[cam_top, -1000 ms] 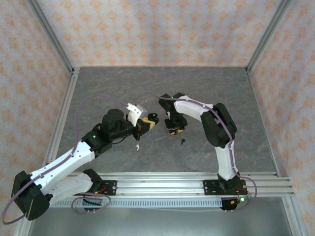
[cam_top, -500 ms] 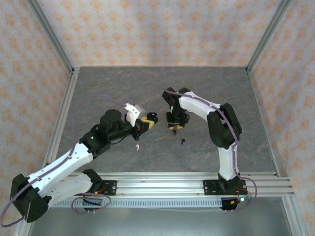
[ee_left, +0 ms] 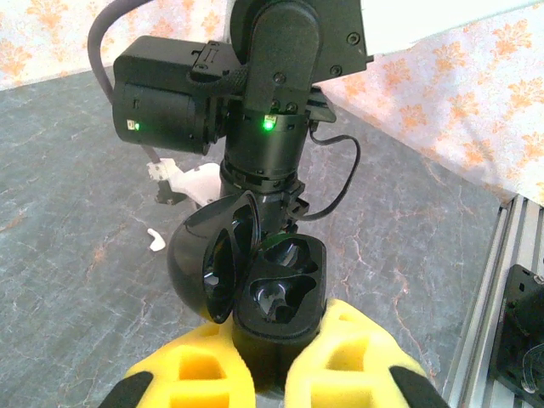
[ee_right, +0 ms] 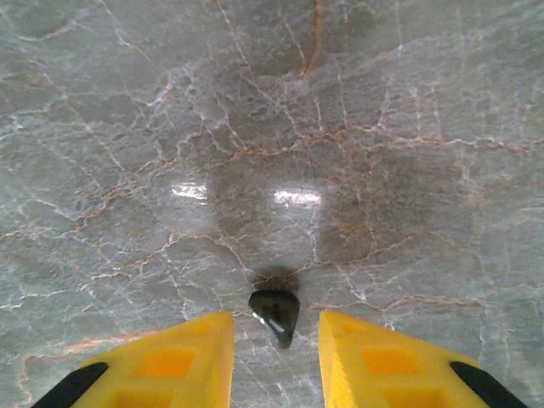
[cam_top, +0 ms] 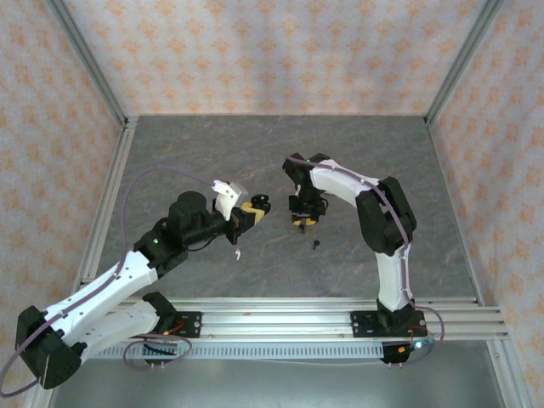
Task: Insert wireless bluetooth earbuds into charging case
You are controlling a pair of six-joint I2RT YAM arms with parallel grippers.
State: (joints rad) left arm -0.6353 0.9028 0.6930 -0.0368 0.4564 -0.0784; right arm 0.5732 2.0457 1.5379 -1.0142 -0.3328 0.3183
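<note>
**Right arm re-posed above the table (cam_top: 212, 153).** Over the last second the right hand (cam_top: 302, 223) is brought from a tilted pose to a nearly vertical one, pointing down at the table. Its elbow is swung out to the right, while the hand's place over the table is hardly altered. Its fingers are held apart, narrowed only very slightly.

In the right wrist view the black earbud (ee_right: 274, 313) is framed in the gap of the right hand (ee_right: 274, 327). It is touched by neither finger and appears to lie on the table. In the overhead view the black earbud (cam_top: 315, 244) is found just near and right of that hand, its place unchanged. The white earbud (cam_top: 239, 253) is left on the table near the left hand (cam_top: 249, 212), likewise unmoved.

The charging case (ee_left: 280, 293) is kept clamped between the yellow fingers (ee_left: 357, 370) of the left hand, with its lid swung open to the left. It is held at about the same spot, left of the right hand. Its two sockets appear unfilled, though black on black cannot be read with certainty.

The change is judged to be an alignment for a pick. The black earbud is bracketed but not gripped, so no bud is yet seated, and a descent and a closing are presumably still required.
</note>
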